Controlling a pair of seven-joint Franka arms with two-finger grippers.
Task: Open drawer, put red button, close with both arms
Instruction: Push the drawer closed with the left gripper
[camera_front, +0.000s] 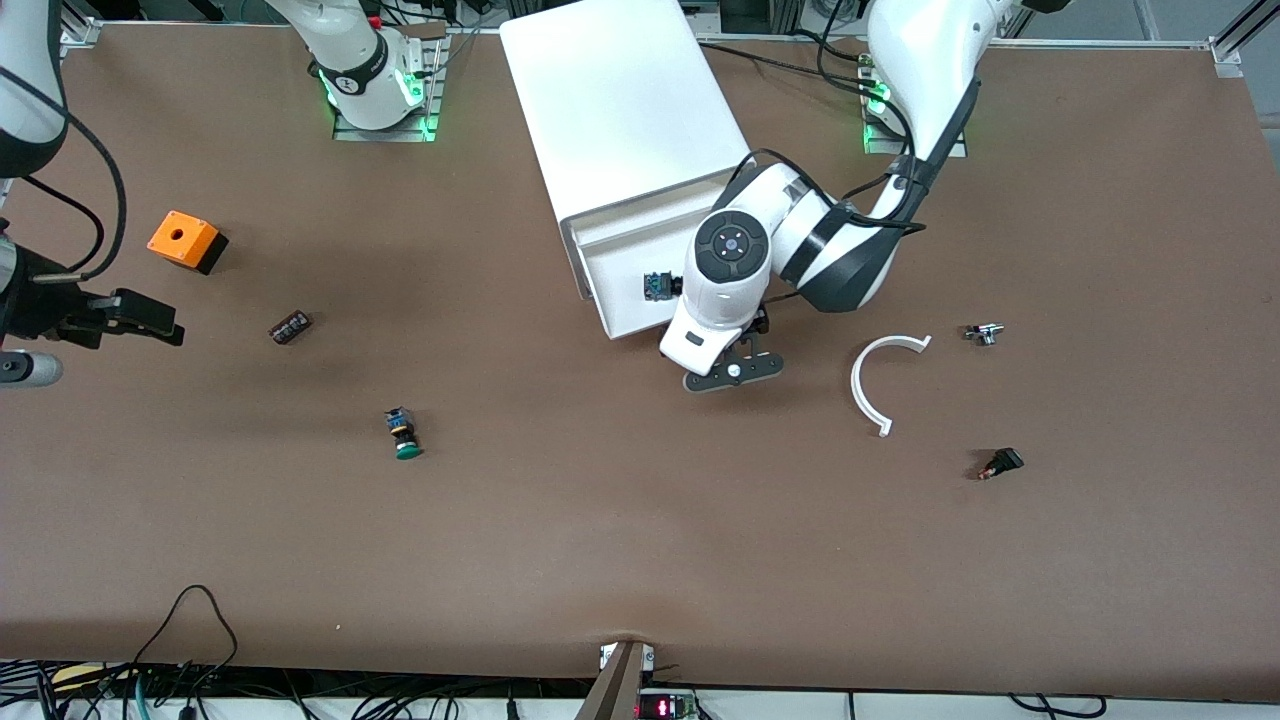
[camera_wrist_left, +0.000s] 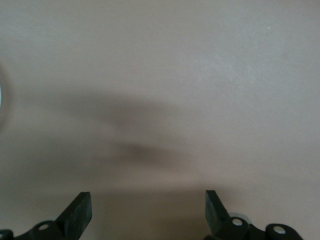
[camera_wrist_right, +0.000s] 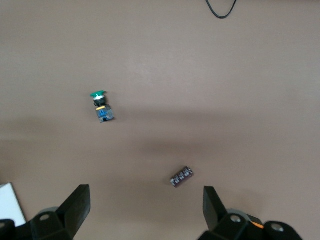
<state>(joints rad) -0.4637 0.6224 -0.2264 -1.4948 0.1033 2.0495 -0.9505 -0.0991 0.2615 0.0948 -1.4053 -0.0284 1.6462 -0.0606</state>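
Here, a lone green-capped button (camera_front: 404, 437) lies nearest the camera; past it, the left gripper (camera_front: 733, 371), jaws spread and empty, hovers before the open drawer (camera_front: 622, 262) holding the one red button (camera_front: 658, 287). Closing looks next, needing both grippers; the right gripper (camera_front: 140, 318), also spread, waits.

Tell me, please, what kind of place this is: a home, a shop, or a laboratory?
Most likely a robotics laboratory. Two arms are bolted to a brown table, with loose cables along its edge, and small test parts lie spread out: a green button, an orange box, a white cabinet.
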